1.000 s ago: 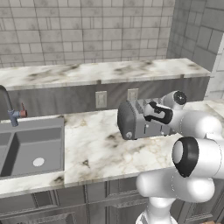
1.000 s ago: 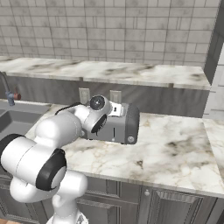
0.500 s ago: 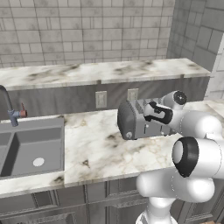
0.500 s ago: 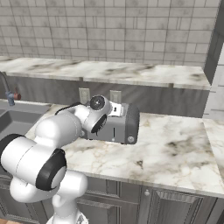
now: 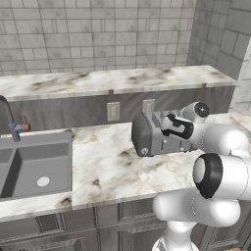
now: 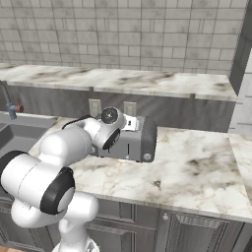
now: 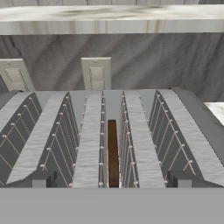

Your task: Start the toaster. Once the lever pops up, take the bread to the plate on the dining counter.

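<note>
Almost nothing has shifted since a second ago: the arm holds the same reach over the worktop, the gripper [image 5: 172, 125] hangs in the same spot above the toaster [image 5: 156, 137], and the sink and wall outlets sit where they were, so the base has not driven either. The pincer stands spread wide with nothing between its tips, which frame the middle slot in the hand view. Directly below and between them, the bread [image 7: 112, 153] sits edge-up, sunk deep in that slot, a thin dark brown strip between the wire guides. It looks light and stiff but brittle, likely to crumble or slip under a hard squeeze, so a gentle pinch across its two flat faces at the top edge should serve best. That edge seems too low to reach until the toaster lifts it.
</note>
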{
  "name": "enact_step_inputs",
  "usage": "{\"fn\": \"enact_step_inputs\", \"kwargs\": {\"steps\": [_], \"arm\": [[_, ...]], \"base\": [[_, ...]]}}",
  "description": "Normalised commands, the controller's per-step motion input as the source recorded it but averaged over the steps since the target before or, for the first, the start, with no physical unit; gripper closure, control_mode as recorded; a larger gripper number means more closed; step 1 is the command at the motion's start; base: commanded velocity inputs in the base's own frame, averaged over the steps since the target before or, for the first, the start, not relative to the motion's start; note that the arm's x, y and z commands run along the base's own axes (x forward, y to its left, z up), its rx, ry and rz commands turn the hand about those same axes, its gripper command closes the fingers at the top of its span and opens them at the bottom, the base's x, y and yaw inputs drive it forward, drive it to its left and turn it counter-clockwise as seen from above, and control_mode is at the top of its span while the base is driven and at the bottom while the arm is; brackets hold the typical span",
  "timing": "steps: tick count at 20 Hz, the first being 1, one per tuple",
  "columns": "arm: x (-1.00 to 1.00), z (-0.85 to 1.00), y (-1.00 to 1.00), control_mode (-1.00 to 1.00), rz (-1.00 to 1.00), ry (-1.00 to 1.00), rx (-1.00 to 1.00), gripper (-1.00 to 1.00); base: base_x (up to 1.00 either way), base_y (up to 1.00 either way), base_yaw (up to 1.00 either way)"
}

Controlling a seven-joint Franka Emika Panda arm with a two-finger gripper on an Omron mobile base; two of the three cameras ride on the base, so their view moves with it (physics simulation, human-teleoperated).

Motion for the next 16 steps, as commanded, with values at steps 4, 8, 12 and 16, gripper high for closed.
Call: {"fn": "enact_step_inputs", "kwargs": {"steps": [4,8,12,16], "arm": [[0.0,0.0,0.0,-1.0,0.0,0.0,0.0,-1.0],[0.0,0.0,0.0,-1.0,0.0,0.0,0.0,-1.0],[0.0,0.0,0.0,-1.0,0.0,0.0,0.0,-1.0],[0.0,0.0,0.0,-1.0,0.0,0.0,0.0,-1.0]], "base": [[0.0,0.0,0.0],[0.0,0.0,0.0],[0.0,0.0,0.0],[0.0,0.0,0.0]]}}
